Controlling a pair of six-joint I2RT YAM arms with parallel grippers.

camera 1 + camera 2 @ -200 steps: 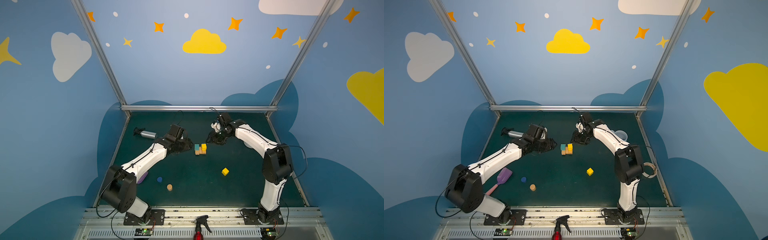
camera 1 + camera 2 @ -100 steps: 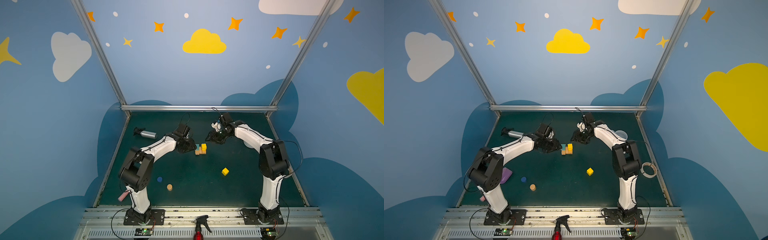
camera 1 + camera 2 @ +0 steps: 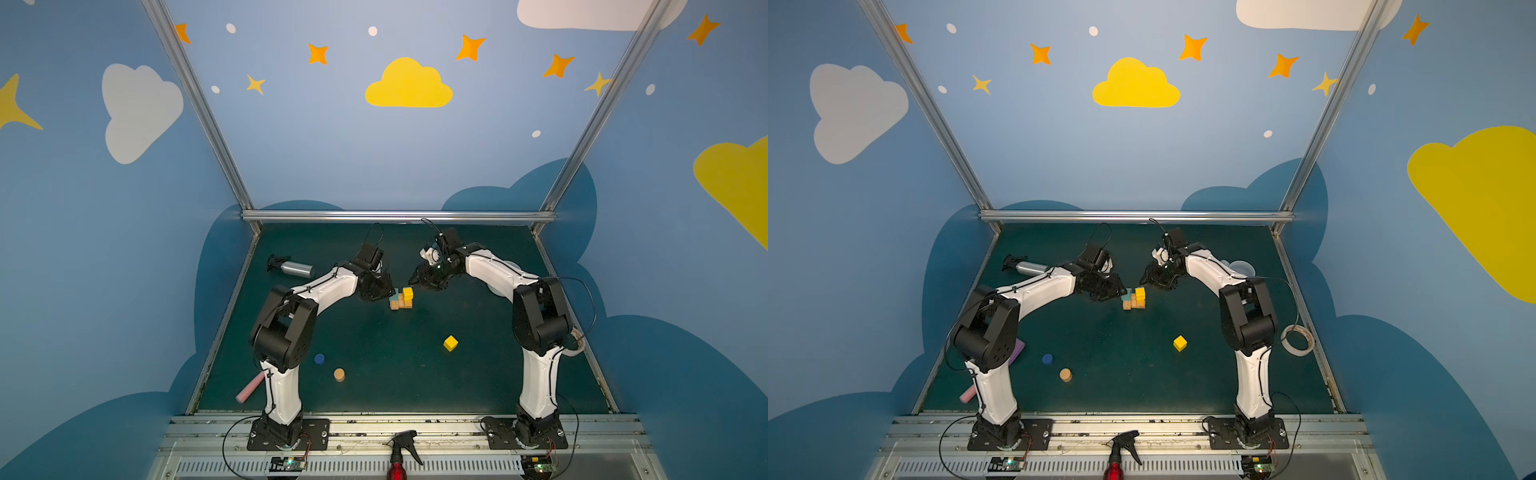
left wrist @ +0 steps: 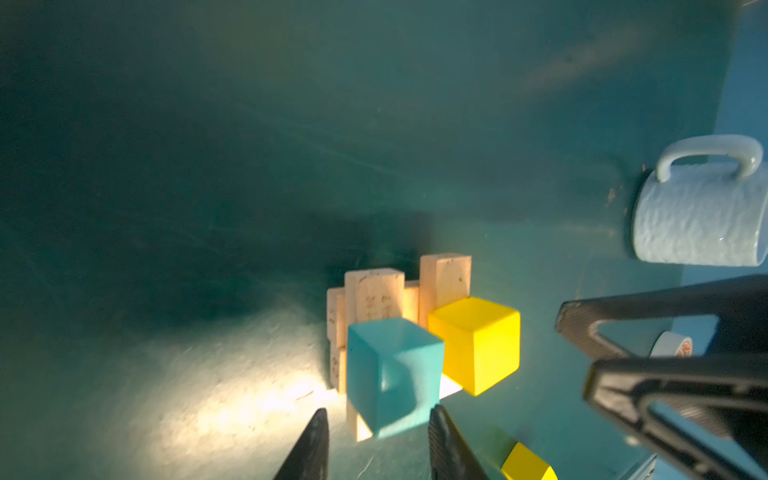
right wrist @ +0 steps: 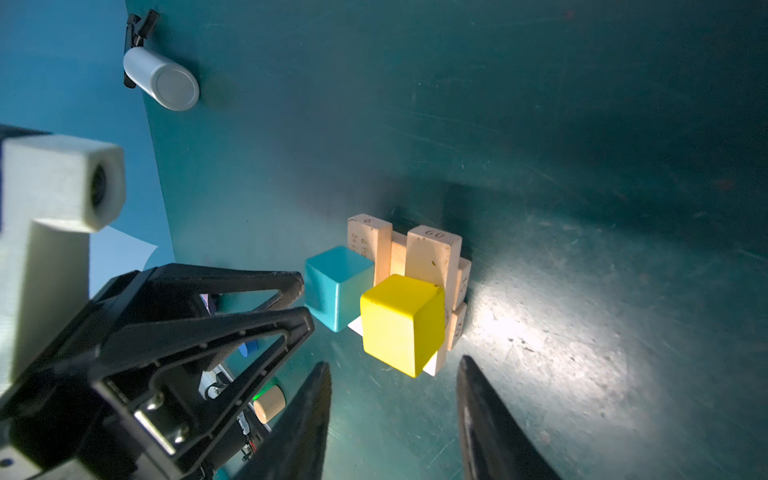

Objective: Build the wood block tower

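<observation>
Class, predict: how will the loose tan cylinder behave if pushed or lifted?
The tan cylinder seems to stand on a flat end, so a push probably slides it; tipped, it could roll. Looks wooden: likely stiff and light.

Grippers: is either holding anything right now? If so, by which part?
Nothing is held. The left gripper has its fingers apart, just short of the teal cube; the right gripper likewise, short of the stacked yellow cube.

top views bright, even | wrist views dim — warm glare patch
</observation>
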